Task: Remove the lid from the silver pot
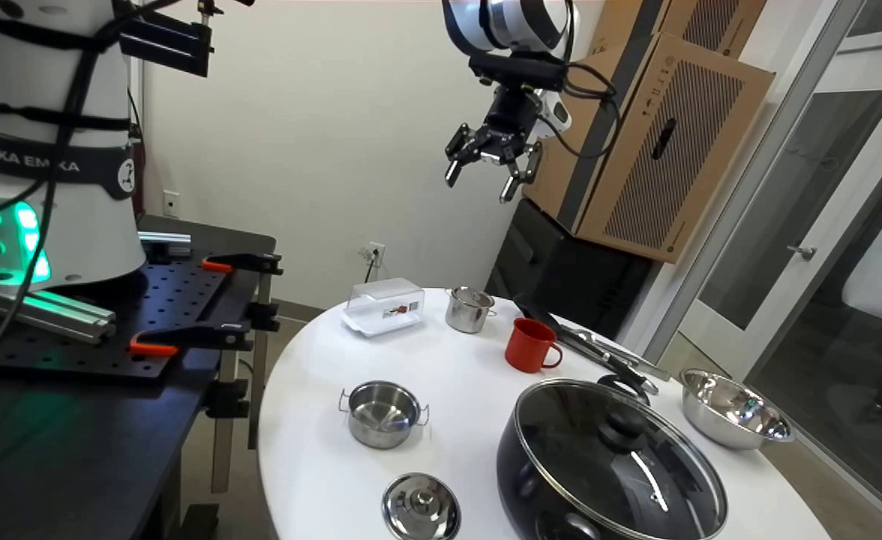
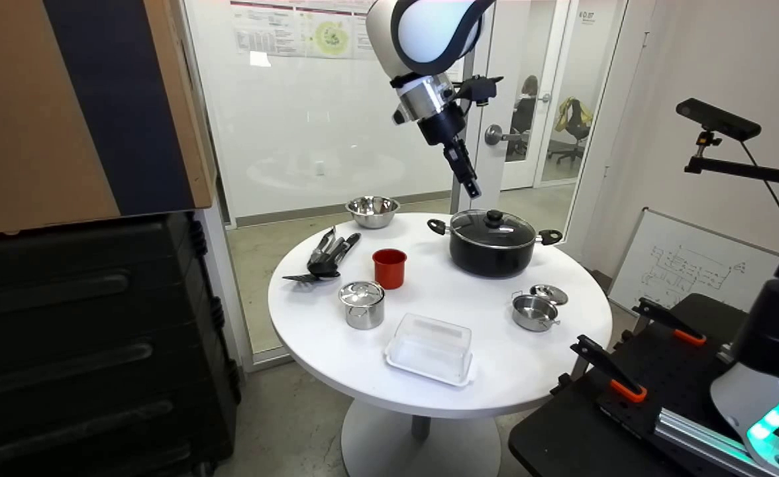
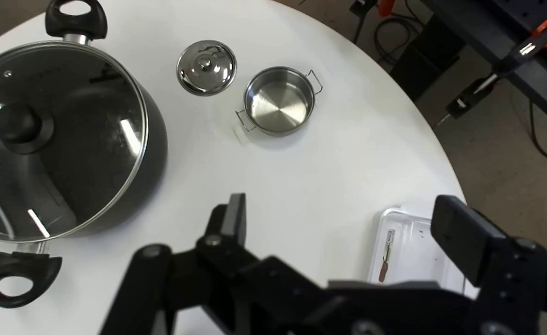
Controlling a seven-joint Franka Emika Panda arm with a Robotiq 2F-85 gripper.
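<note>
The silver pot (image 1: 465, 318) is a small shiny steel cylinder standing upright on the white table beside the red mug. It also shows in an exterior view (image 2: 365, 317). Its round silvery lid (image 2: 362, 291) sits on its mouth; the lid shows in both exterior views (image 1: 472, 297). My gripper (image 1: 480, 181) is high above the table, apart from the pot and lid. It is open and empty, with its fingers wide apart in the wrist view (image 3: 341, 209). The silver pot and its lid do not show in the wrist view.
A red mug (image 2: 389, 268) stands close to the pot, with dark utensils (image 2: 326, 255) nearby. A clear plastic box (image 2: 430, 348), black pan (image 2: 492, 255), steel bowl (image 2: 372, 213), open small steel pot (image 3: 279, 101) and loose lid (image 3: 206, 68) share the round table (image 1: 321, 360). Cardboard boxes (image 1: 658, 142) stand behind.
</note>
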